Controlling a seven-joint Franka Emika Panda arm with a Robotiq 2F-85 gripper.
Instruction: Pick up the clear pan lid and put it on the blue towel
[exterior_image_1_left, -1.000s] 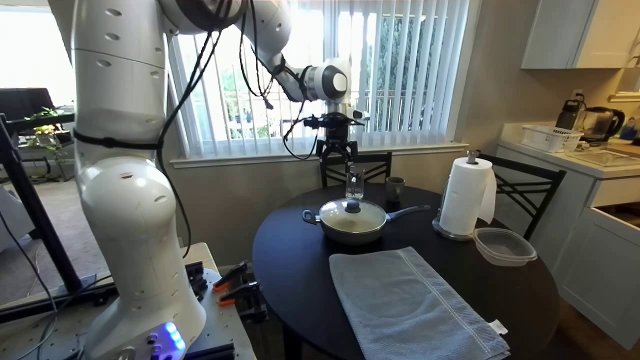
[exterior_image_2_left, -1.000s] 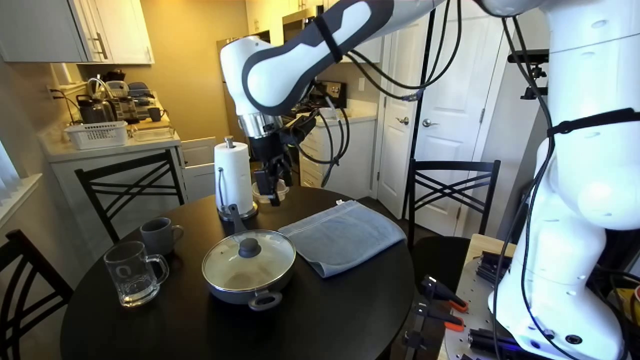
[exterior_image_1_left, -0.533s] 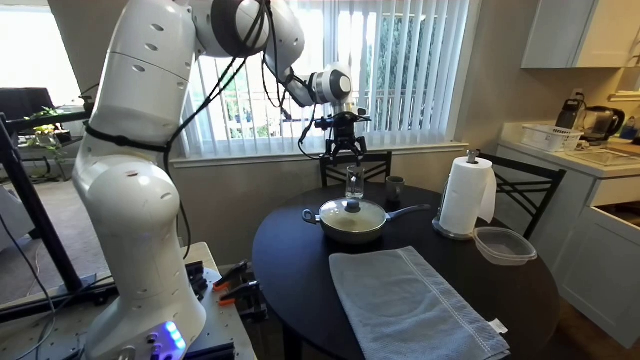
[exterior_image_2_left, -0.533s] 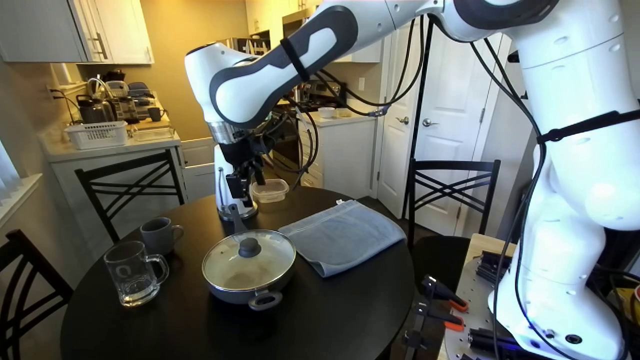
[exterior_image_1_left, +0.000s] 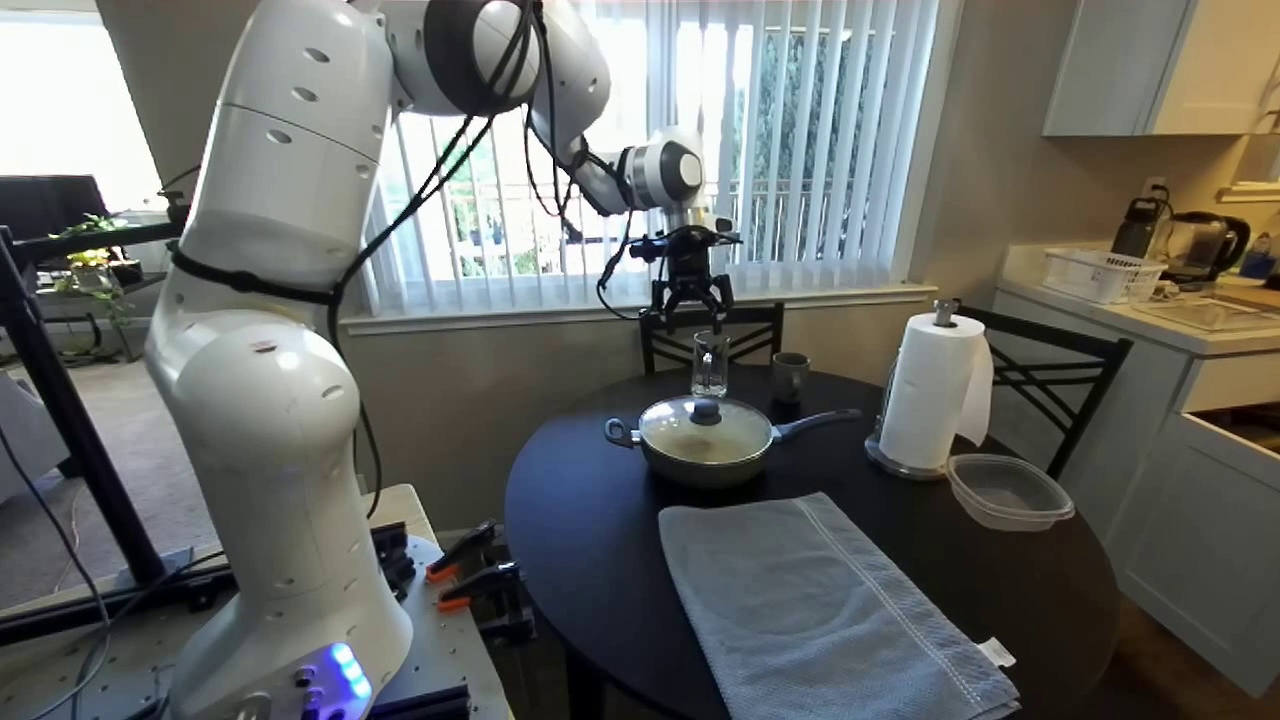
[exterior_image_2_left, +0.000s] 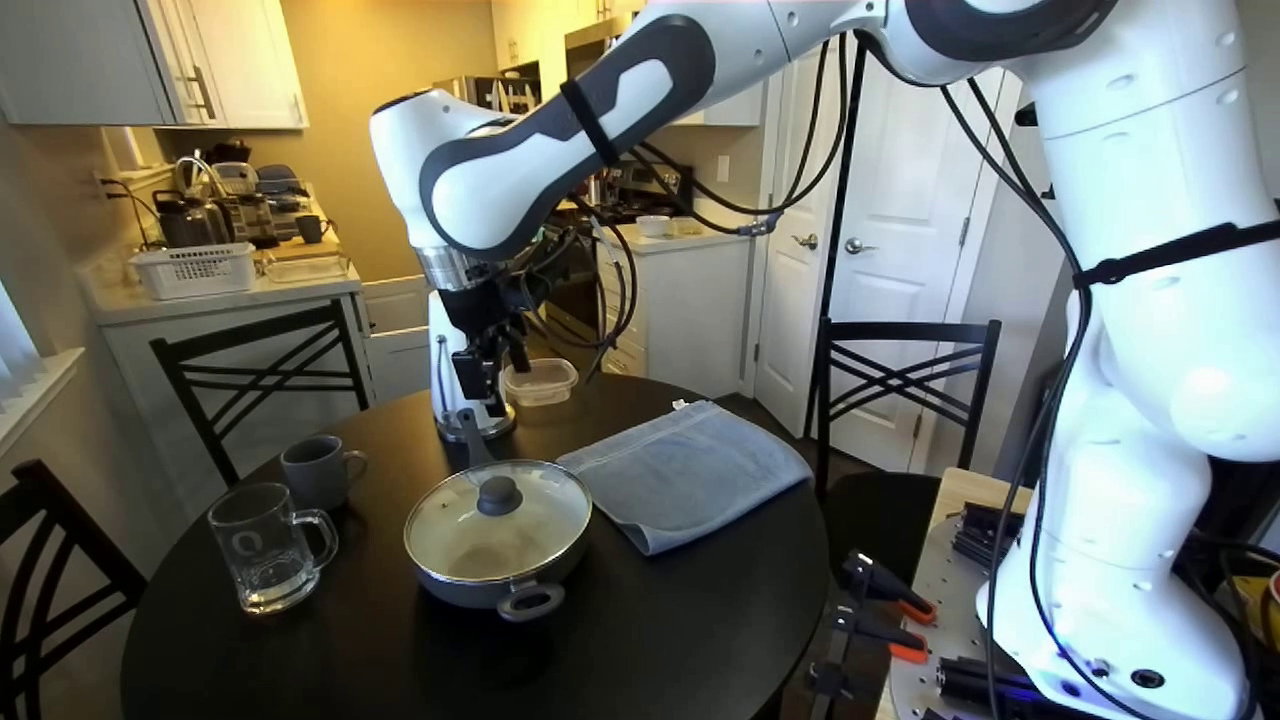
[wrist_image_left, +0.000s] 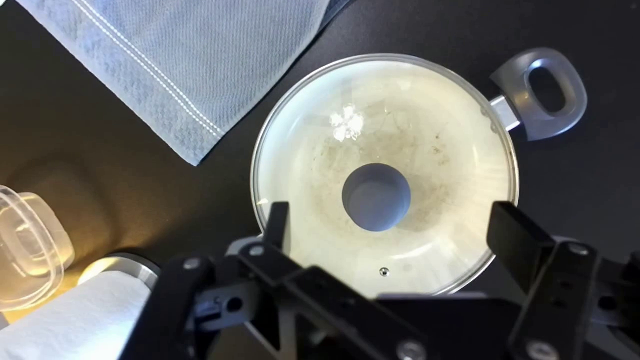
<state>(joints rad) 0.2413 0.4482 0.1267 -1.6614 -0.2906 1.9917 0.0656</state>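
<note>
Left to right: clear lid (exterior_image_2_left: 498, 525) is capping the pan (exterior_image_2_left: 465, 592), my spread claw (exterior_image_2_left: 507, 389) is hovering above, just shifted nearer the pan's centre, so I'm judging descent next, and blue towel (exterior_image_2_left: 690, 472) is lying beside the pan.

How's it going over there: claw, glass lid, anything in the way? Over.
Gripper open above pan, holding nothing. Lid on pan, not yet on towel. Nothing seen blocking the way to its knob.
</note>
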